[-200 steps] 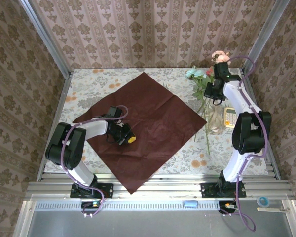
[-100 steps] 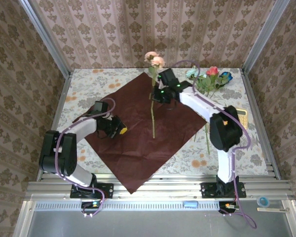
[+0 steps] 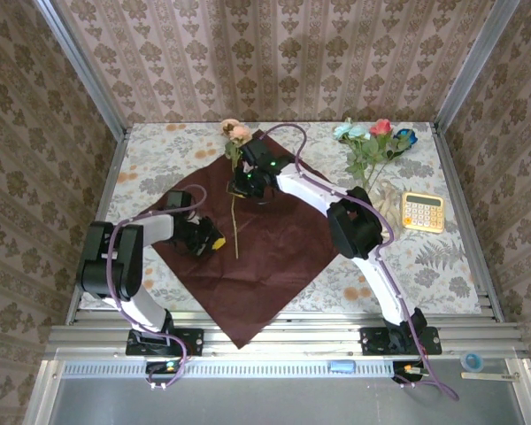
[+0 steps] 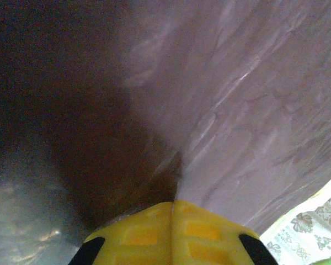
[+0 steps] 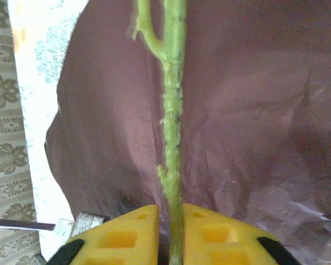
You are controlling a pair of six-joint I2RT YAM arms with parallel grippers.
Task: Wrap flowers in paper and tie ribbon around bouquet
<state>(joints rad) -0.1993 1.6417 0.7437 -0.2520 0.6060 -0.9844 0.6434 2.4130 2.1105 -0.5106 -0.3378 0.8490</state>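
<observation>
The dark red paper (image 3: pixel 274 239) lies spread on the table. One pink flower (image 3: pixel 237 133) rests with its head at the sheet's back edge and its long green stem (image 5: pixel 174 110) running down over the paper. My right gripper (image 3: pixel 248 181) is around the stem partway along. Its yellow fingers (image 5: pixel 220 237) stand slightly apart, with a dark gap on one side of the stem. My left gripper (image 3: pixel 208 241) is on the paper's left part, its fingers (image 4: pixel 209 232) pressed together where a crease of paper (image 4: pixel 237 110) runs into their seam. The other flowers (image 3: pixel 372 142) lie at the back right.
A yellow calculator (image 3: pixel 422 211) sits on the floral tablecloth (image 3: pixel 150 150) at the right. Patterned walls close in the back and both sides. My right arm (image 3: pixel 354 230) stretches diagonally across the paper's right half.
My right gripper carried the pink flower from the back right corner to the left over the paper, and its jaws have just parted a little. My left gripper shifted slightly left.
</observation>
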